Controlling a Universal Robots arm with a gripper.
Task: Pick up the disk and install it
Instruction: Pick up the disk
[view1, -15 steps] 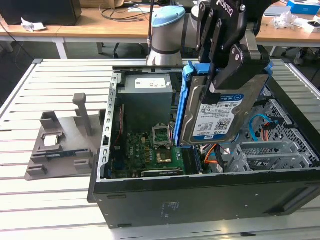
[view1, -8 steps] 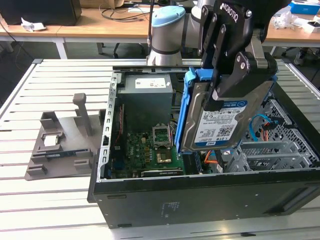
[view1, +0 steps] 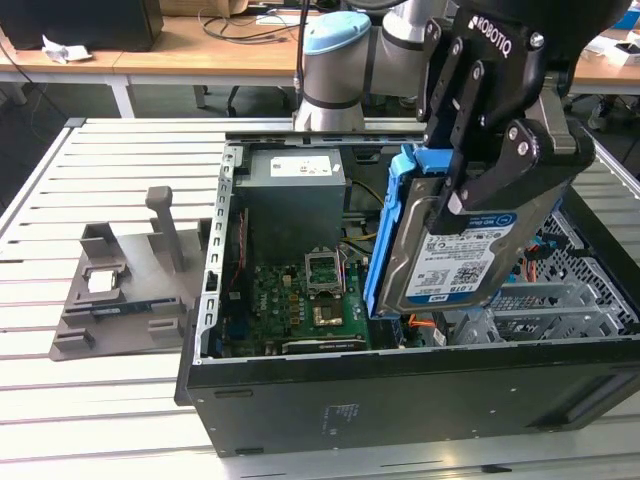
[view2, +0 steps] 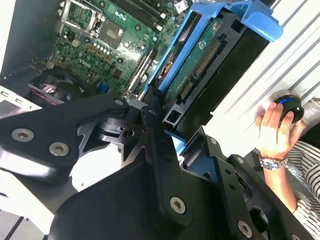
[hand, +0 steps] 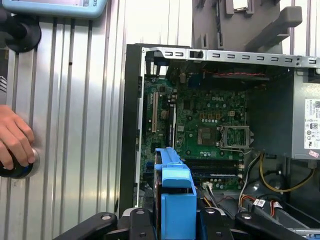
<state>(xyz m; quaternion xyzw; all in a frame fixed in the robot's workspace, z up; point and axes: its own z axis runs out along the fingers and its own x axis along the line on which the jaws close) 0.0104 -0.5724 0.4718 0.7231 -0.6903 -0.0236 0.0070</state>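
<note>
The disk (view1: 452, 262) is a silver drive with a blue-and-white label in a bright blue carrier. It hangs tilted on edge above the open computer case (view1: 400, 405), over the gap between the motherboard (view1: 290, 295) and the grey metal drive cage (view1: 560, 300). My black gripper (view1: 470, 185) is shut on the disk from above, fingers clamping its flat faces. The second wrist view shows the disk's (view2: 200, 55) connector side between the fingers (view2: 152, 120). In the first wrist view the blue carrier (hand: 175, 200) stands out from the gripper (hand: 177, 224) over the motherboard (hand: 210, 125).
A grey power supply (view1: 295, 200) fills the case's far corner, with cables beside it. A grey fixture tray (view1: 120, 290) lies on the slatted table at the exterior view's left. A person's hand (hand: 15, 142) rests on a round black knob beside the case.
</note>
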